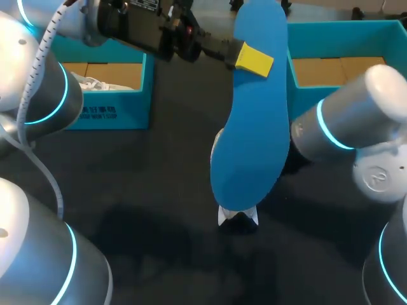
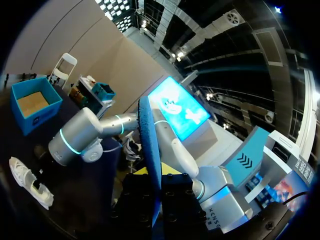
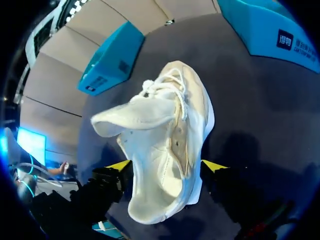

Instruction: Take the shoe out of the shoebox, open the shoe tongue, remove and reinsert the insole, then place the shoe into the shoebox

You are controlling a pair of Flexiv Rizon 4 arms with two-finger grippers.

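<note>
Underneath, the dark tabletop point(image 1: 159, 210) carries two open teal boxes, both beyond the shoe. The paper-filled shoebox point(image 1: 121, 111) stands on the left arm's side of it, and the second shoebox point(image 1: 343, 35) on the right arm's side. Above the shoe hangs the blue insole point(image 1: 251, 127), lifted clear of the tabletop. Its long axis runs from over the shoe away toward the gap between the boxes, broad forefoot end nearest the shoe. The left pincer point(image 1: 251, 58) is clamped on its narrower heel end. The white shoe point(image 3: 165, 150) sits on the tabletop, largely hidden under the insole in the head view. Its tongue is folded out sideways and its toe points away from the right pincer point(image 3: 167, 165), whose yellow tips flank its two sides near the heel.
</note>
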